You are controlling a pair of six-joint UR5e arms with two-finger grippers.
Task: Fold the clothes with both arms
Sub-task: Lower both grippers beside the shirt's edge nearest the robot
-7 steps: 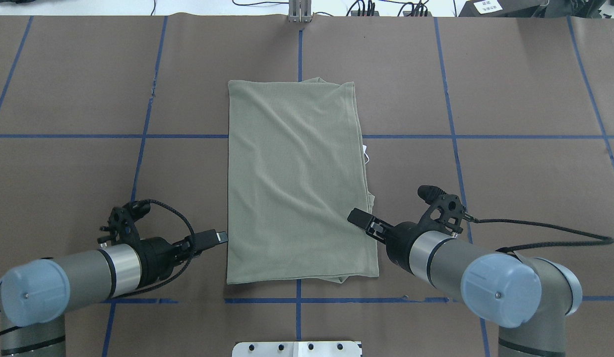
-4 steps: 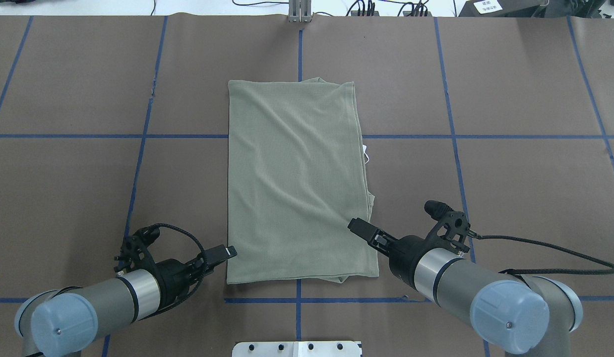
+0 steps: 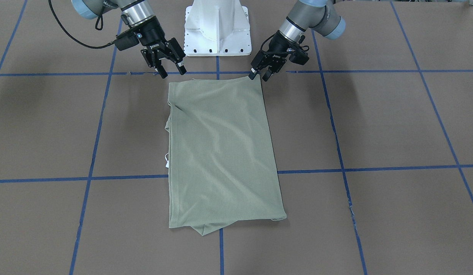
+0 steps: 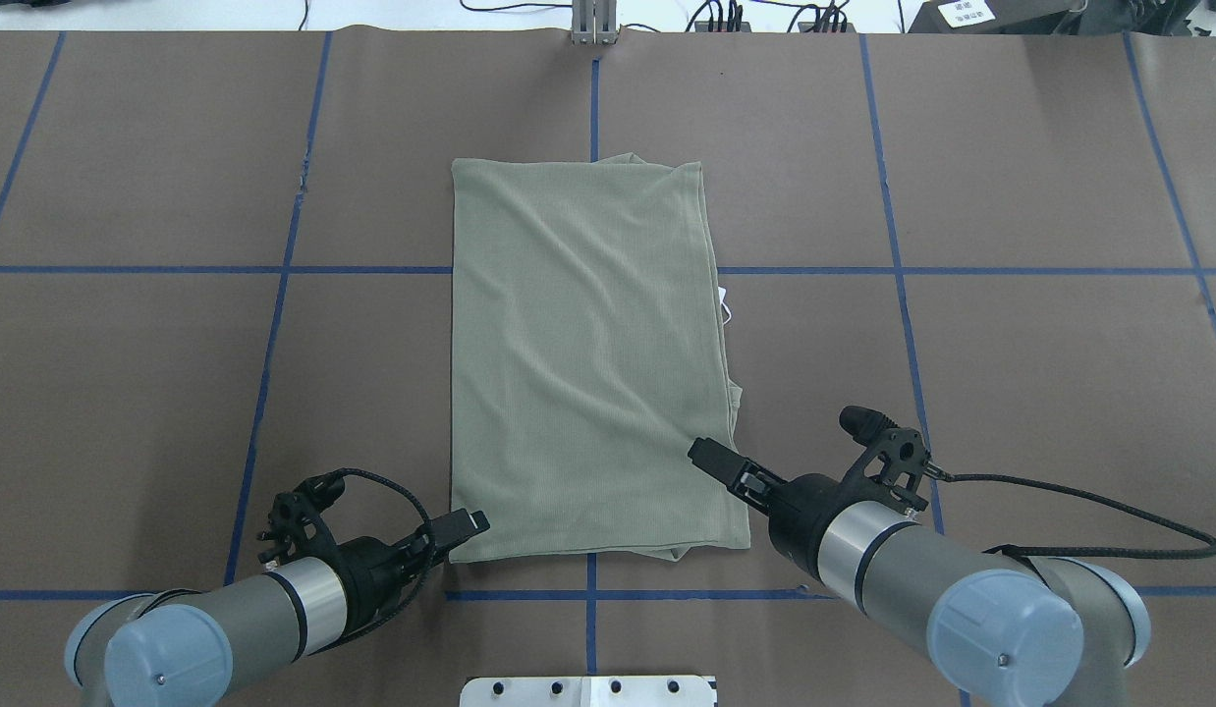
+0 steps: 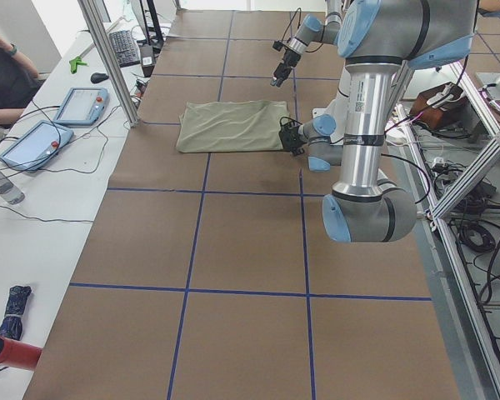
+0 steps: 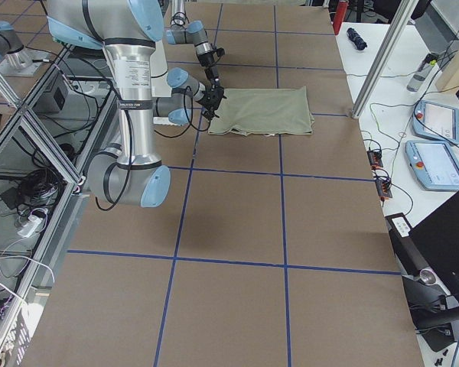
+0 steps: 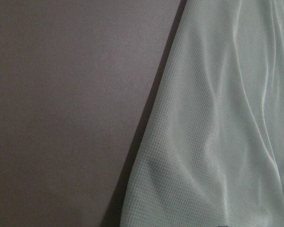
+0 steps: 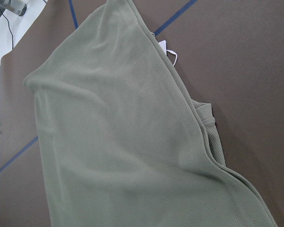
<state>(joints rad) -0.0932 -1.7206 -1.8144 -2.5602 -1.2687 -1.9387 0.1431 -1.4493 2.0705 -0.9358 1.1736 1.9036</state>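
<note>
In the front-facing view, the folded sage-green knit shirt (image 3: 221, 152) lies flat on the brown worktop (image 3: 374, 122). Its corner sits at your left end effector (image 3: 258, 77), whose fingers are parted. The right end effector (image 3: 172, 72), also parted, hangs over the other corner. Overhead, stacked hems lie beneath both, so catching only one layer would likely spoil the fold.

Reaching inward from the near side with left arm (image 4: 225, 614) and right arm (image 4: 912, 579), forearms slanted down. Left gripper (image 3: 258, 76) low, right gripper (image 3: 172, 73) raised higher; fingers on both parted.
</note>
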